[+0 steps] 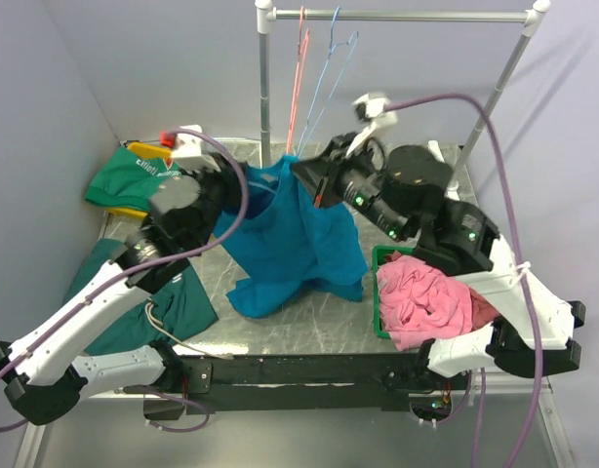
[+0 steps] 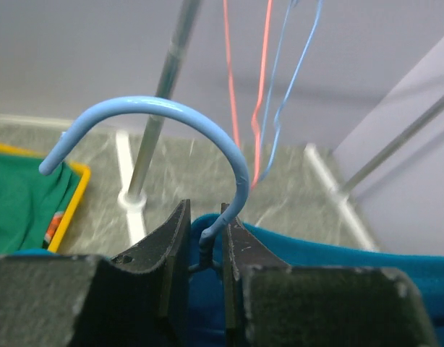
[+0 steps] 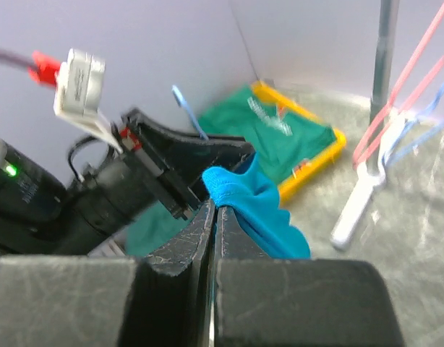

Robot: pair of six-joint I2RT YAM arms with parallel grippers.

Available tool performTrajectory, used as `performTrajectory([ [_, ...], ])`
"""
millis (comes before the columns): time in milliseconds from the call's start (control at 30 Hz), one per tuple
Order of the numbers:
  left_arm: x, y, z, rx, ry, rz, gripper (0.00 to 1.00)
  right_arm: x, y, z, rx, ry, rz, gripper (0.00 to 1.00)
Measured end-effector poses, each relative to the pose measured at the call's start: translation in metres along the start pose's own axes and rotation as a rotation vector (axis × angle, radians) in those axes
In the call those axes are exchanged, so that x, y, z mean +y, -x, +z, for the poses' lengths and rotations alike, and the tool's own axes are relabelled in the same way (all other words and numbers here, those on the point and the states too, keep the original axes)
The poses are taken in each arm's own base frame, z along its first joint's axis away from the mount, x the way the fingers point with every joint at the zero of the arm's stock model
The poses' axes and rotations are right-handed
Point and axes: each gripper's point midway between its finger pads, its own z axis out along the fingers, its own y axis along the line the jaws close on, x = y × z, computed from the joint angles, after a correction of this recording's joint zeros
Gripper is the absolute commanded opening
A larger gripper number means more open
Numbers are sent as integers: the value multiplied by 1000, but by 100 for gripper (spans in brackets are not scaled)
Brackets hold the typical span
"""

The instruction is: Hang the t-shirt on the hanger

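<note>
Wrist views alone settle the grips: the left end effector (image 2: 205, 220) is clamped on the twisted neck of the hanger (image 2: 157, 103), with the hook standing above it. The right end effector (image 3: 213, 213) is pinched fully closed on a fold of the t-shirt (image 1: 290, 234). From above, the t-shirt hangs between both arms over the rear middle of the counter (image 1: 309, 331), its hem touching the surface, and cloth hides most of the hanger below its neck.

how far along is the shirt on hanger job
Done: the hanger has its hook poking up out of the t-shirt, apparently through the collar. In hand: left gripper clamps the hanger neck; right gripper pinches a fold of shirt. Left: settle the shoulders, not visibly seated, and let go.
</note>
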Motion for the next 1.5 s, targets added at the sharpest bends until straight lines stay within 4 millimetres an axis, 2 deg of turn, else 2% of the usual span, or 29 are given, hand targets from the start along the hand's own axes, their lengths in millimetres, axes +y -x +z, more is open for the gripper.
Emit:
performTrajectory([
  [67,6,-28,1,65,6,36,1,-12,-26,6,53,-12,-12,0],
  [133,7,-37,1,98,6,56,1,-32,-53,12,125,-34,-17,0],
  [200,5,-34,-1,100,-1,59,1,-57,-73,16,178,-79,-16,1],
  [267,3,-20,-5,73,-11,46,1,-79,-85,17,210,-123,-15,4],
  [333,3,-8,-10,48,-19,33,1,-89,-90,11,229,-137,-13,4],
  [400,2,-1,-13,29,-28,19,1,-88,-87,5,226,-121,-9,4],
  [500,-5,-6,-10,42,-52,13,1,-76,-79,-2,223,-60,3,0],
  [600,-9,-29,3,92,-51,22,1,-52,-71,7,241,26,12,2],
  [667,-9,-53,13,145,-39,46,1,-33,-73,21,258,74,5,2],
  [733,-4,-78,16,201,-22,79,1,-17,-88,34,297,109,-7,5],
  [800,3,-91,13,236,-6,102,1,-14,-107,39,347,116,-16,7],
  [833,5,-91,12,241,-3,106,1,-17,-115,40,366,110,-17,10],
  [900,7,-85,7,233,-3,103,1,-37,-121,42,375,75,-6,19],
  [933,8,-79,3,224,-4,98,1,-56,-124,41,379,31,1,35],
  [1000,9,-65,-6,194,-11,81,1,-90,-126,40,375,-56,18,49],
  [1033,10,-57,-10,177,-15,71,1,-106,-125,38,370,-95,25,58],
  [1100,12,-44,-16,147,-14,55,1,-121,-123,34,357,-136,31,65],
  [1233,18,-35,-19,135,18,59,1,-117,-114,16,318,-116,14,73],
  [1300,20,-39,-15,152,42,79,1,-113,-111,-1,277,-109,-6,73],
  [1367,23,-46,-10,175,71,106,1,-108,-115,-20,248,-100,-36,66],
  [1500,30,-55,-2,215,134,162,1,-102,-149,-55,251,-86,-97,62],
])
